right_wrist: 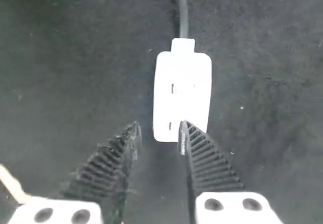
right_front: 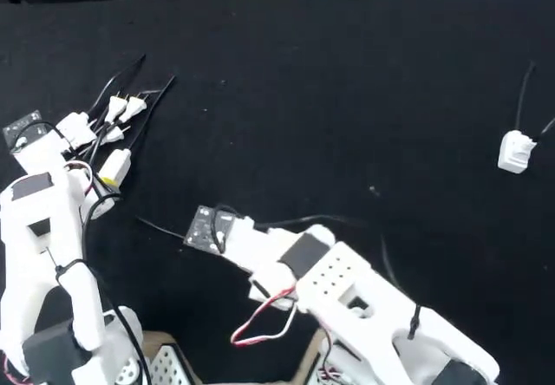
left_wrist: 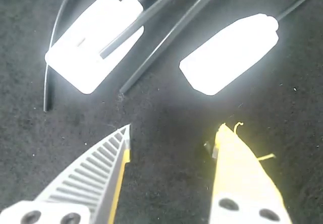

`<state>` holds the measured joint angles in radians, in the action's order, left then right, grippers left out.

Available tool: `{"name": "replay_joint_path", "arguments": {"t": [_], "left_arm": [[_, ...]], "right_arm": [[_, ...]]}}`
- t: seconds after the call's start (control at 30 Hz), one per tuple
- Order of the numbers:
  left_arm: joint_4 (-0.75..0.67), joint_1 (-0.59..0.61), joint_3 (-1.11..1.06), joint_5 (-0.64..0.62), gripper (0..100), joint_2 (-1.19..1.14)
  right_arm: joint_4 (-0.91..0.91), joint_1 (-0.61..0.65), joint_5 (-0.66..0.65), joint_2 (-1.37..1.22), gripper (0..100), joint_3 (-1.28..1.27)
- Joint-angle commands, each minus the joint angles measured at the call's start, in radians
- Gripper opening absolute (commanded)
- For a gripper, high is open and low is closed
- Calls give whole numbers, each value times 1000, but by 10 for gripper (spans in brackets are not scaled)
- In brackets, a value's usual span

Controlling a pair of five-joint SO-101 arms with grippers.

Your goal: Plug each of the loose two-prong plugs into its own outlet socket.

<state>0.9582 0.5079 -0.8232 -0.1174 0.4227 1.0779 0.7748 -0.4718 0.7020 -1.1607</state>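
Note:
My left gripper (left_wrist: 171, 138) is open, its yellow-taped fingertips just short of two white outlet sockets, one (left_wrist: 93, 42) crossed by black cables, the other (left_wrist: 229, 52) beside it. From above, the left arm (right_front: 35, 220) stands at the table's left edge by a cluster of two-prong plugs (right_front: 126, 106) and tangled cables. My right gripper (right_wrist: 157, 133) is open over a white outlet socket (right_wrist: 181, 95) lying flat with its slots up; one fingertip (right_wrist: 185, 130) overlaps the socket's near edge. Another white socket (right_front: 517, 151) lies far right.
The black cloth table (right_front: 329, 99) is bare across its middle and back. The right arm (right_front: 347, 290) lies across the front centre, with a red and white wire loop (right_front: 260, 324) beneath it. A black cable (right_front: 156, 225) runs left from its wrist.

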Motion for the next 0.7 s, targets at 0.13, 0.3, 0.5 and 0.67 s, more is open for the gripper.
{"name": "replay_joint_path", "arguments": {"t": [0.13,0.3,0.5,0.67], "left_arm": [[-15,10,8,-9,263,29],[-17,10,7,-9,263,29],[-17,10,7,-9,263,29],[-17,8,7,-9,263,29]], "right_arm": [[-132,-68,-92,33,124,-54],[-133,-201,-232,33,124,-54],[-129,-252,-319,33,124,-51],[-133,-258,-322,33,124,-53]]}}
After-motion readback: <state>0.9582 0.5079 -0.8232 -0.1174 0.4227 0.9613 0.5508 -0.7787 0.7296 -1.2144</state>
